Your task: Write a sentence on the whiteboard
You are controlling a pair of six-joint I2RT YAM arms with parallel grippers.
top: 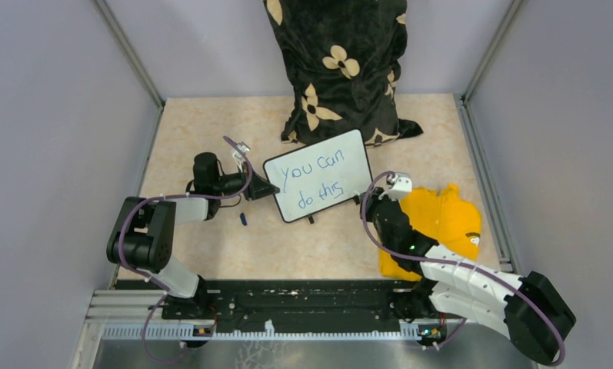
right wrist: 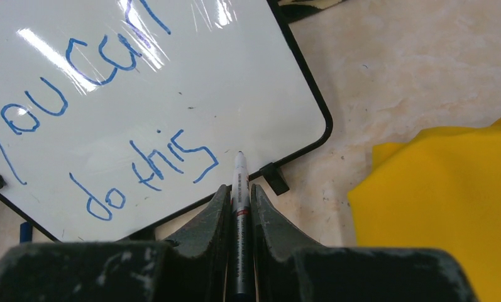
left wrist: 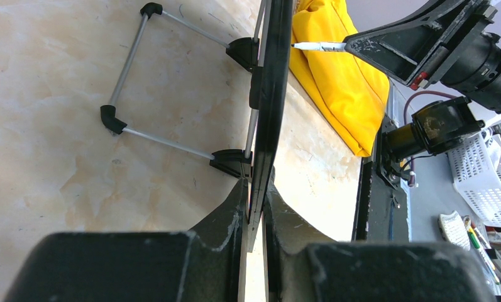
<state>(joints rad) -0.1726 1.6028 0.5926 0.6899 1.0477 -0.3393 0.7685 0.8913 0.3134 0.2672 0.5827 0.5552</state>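
- Nearest in, the right hand (right wrist: 238, 192) is clamped on a marker (right wrist: 239, 220), which sticks out past its fingertips with the nib forward.
- From the top view that hand sits at about 4 o'clock of the whiteboard (top: 349, 150), with a yellow cloth (top: 441, 219) lying on the surface (top: 211, 123) just behind it.
- The nib hovers at the board's lower right corner, right beside the last letter. I cannot tell whether it touches the face.
- At 9 o'clock of the board, the left hand (left wrist: 254, 201) is pinched on the board's edge, holding it propped upright on its thin wire stand.
- A small blue piece (top: 243, 218), perhaps the marker's cap, lies on the surface just below that hand.
- The sentence (right wrist: 148, 167) reads "You can do this" in blue over two lines, so by my reckoning the writing is done or very nearly.
- Farthest out, at 12 o'clock, a black floral cushion (top: 338, 69) stands against the back wall, right behind the board.
- What could go wrong? If the nib drifts sideways while this close, it leaves a stray line or smears the fresh ink of "this".
- A push from the marker against a board gripped only at one edge could twist it or skid its feet.
- And if the left hand lets go carelessly, that light stand may let the board tip over.
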